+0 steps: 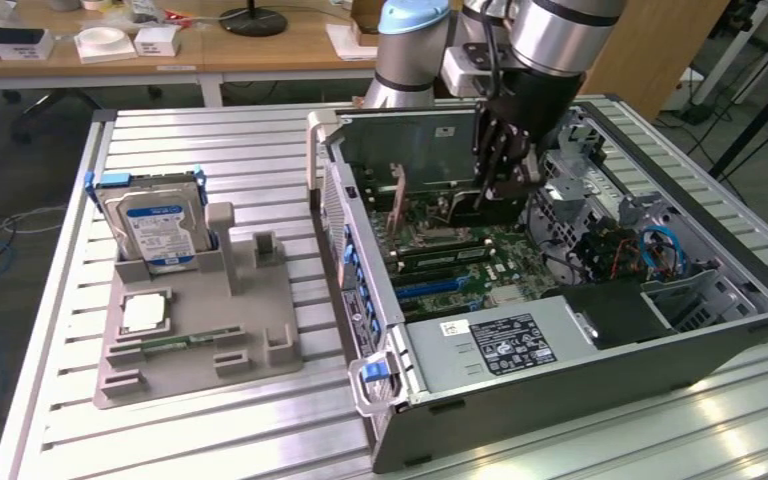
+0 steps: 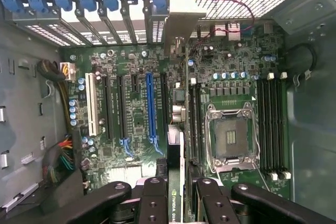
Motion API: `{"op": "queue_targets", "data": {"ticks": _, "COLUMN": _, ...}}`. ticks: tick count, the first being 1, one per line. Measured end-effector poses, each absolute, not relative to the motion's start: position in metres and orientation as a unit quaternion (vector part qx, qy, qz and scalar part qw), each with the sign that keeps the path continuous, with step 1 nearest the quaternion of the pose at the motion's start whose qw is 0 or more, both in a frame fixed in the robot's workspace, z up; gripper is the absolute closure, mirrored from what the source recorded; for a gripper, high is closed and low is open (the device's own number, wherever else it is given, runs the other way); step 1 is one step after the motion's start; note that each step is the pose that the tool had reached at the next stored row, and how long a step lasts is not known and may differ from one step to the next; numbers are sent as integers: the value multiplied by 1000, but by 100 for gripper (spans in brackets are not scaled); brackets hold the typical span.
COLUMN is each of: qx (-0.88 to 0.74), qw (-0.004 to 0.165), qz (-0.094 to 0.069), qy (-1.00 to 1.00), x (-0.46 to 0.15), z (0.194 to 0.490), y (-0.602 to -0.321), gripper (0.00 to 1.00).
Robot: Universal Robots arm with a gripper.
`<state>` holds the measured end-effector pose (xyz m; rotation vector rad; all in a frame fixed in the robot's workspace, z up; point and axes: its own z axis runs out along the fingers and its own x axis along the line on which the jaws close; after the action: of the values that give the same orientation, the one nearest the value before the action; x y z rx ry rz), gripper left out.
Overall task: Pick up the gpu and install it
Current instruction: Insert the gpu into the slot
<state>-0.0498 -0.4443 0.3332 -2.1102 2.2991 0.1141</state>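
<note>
Inside the open computer case [image 1: 398,420], my gripper [image 1: 502,185] is opening around the gpu [image 1: 471,208] and letting go of it over the green motherboard [image 1: 491,270]. The wrist view has the gpu [image 2: 181,129] edge-on between my black fingers [image 2: 155,200]. Its silver end bracket [image 2: 178,24] points toward the case's rear slot openings. The card lies in line with the slots, between the blue slot [image 2: 149,108] and the empty processor socket [image 2: 231,137]. Whether its lower edge touches a slot cannot be told.
A grey fixture [image 1: 197,350] on the slatted table holds an upright silver hard drive [image 1: 157,225] and a square processor chip [image 1: 144,312]. Inside the case, the grey metal cage [image 1: 491,345] and cable bundles [image 1: 624,255] crowd the space near the gripper.
</note>
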Motion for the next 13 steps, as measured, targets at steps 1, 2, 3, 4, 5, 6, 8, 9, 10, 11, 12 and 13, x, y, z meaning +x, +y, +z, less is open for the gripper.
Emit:
{"op": "queue_targets", "data": {"ticks": 1, "qx": -676, "qw": 9, "qz": 37, "qy": 736, "x": -50, "z": 332, "y": -444, "gripper": 74}}
{"op": "queue_targets", "data": {"ticks": 2, "qx": -676, "qw": 9, "qz": 37, "qy": 736, "x": -50, "z": 331, "y": -444, "gripper": 74}}
{"op": "queue_targets", "data": {"ticks": 3, "qx": -676, "qw": 9, "qz": 37, "qy": 736, "x": -50, "z": 330, "y": -444, "gripper": 74}}
{"op": "queue_targets", "data": {"ticks": 4, "qx": -676, "qw": 9, "qz": 37, "qy": 736, "x": -50, "z": 329, "y": -444, "gripper": 74}}
{"op": "queue_targets", "data": {"ticks": 5, "qx": -676, "qw": 9, "qz": 37, "qy": 736, "x": -50, "z": 328, "y": -444, "gripper": 74}}
{"op": "queue_targets", "data": {"ticks": 6, "qx": -676, "qw": 9, "qz": 37, "qy": 736, "x": -50, "z": 326, "y": -444, "gripper": 74}}
{"op": "queue_targets", "data": {"ticks": 8, "qx": -676, "qw": 9, "qz": 37, "qy": 736, "x": -50, "z": 324, "y": -444, "gripper": 74}}
{"op": "queue_targets", "data": {"ticks": 9, "qx": -676, "qw": 9, "qz": 37, "qy": 736, "x": -50, "z": 323, "y": -444, "gripper": 74}}
{"op": "queue_targets", "data": {"ticks": 10, "qx": -676, "qw": 9, "qz": 37, "qy": 736, "x": -50, "z": 322, "y": -444, "gripper": 74}}
{"op": "queue_targets", "data": {"ticks": 11, "qx": -676, "qw": 9, "qz": 37, "qy": 736, "x": -50, "z": 322, "y": -444, "gripper": 74}}
{"op": "queue_targets", "data": {"ticks": 12, "qx": -676, "qw": 9, "qz": 37, "qy": 736, "x": -50, "z": 322, "y": -444, "gripper": 74}}
{"op": "queue_targets", "data": {"ticks": 13, "qx": -676, "qw": 9, "qz": 37, "qy": 736, "x": -50, "z": 322, "y": -444, "gripper": 74}}
